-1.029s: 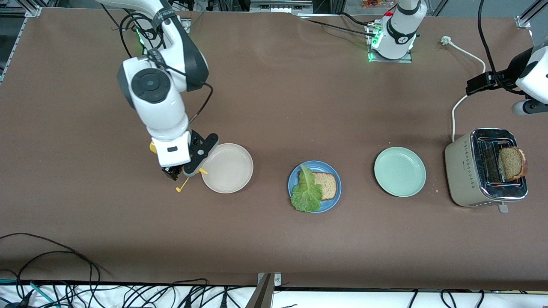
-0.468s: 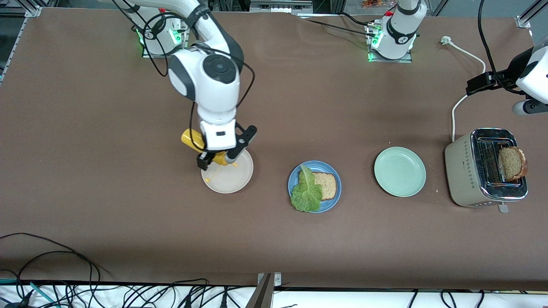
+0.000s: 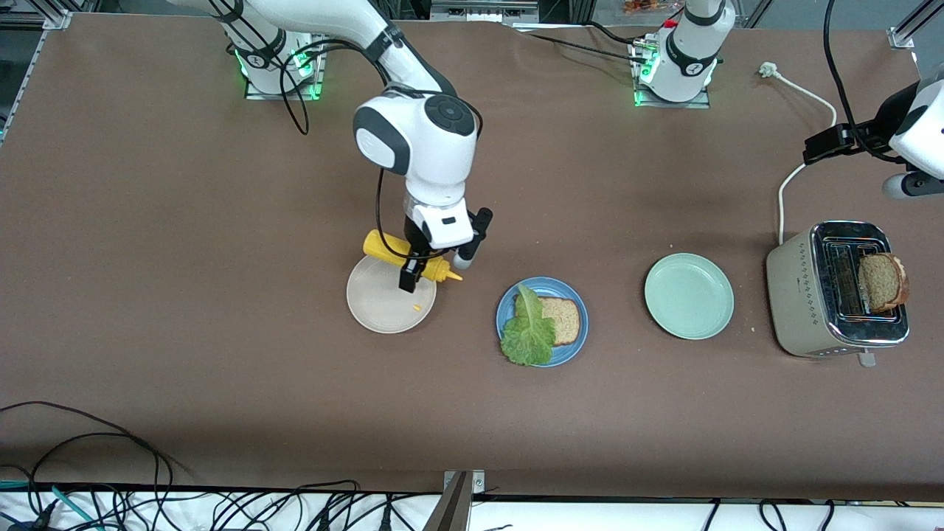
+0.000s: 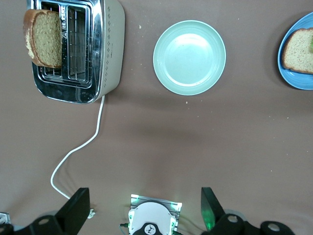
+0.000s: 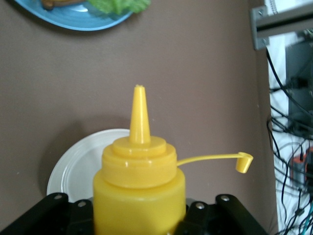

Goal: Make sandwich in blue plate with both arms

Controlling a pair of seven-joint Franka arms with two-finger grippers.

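The blue plate point(image 3: 580, 335) holds one bread slice point(image 3: 564, 318) with a green lettuce leaf point(image 3: 528, 332) lying half over it and over the plate's rim. A second bread slice point(image 3: 881, 282) stands in the toaster point(image 3: 807, 295). My right gripper point(image 3: 414, 267) is shut on a yellow squeeze bottle point(image 3: 391, 249), tilted over the edge of the beige plate point(image 3: 380, 310). Its nozzle point(image 5: 139, 112) points toward the blue plate point(image 5: 73, 22), and its tethered cap point(image 5: 243, 162) hangs open. My left gripper point(image 4: 144, 193) waits open and empty high over the left arm's end of the table.
A pale mint-green plate point(image 3: 689, 296) sits between the blue plate and the toaster. The toaster's white cord point(image 3: 793, 173) runs toward the left arm's base point(image 3: 675, 70). Loose cables lie along the table edge nearest the front camera point(image 3: 88, 450).
My right arm has carried the yellow bottle from beside the beige plate, across it, toward the blue plate. The left arm has not moved.
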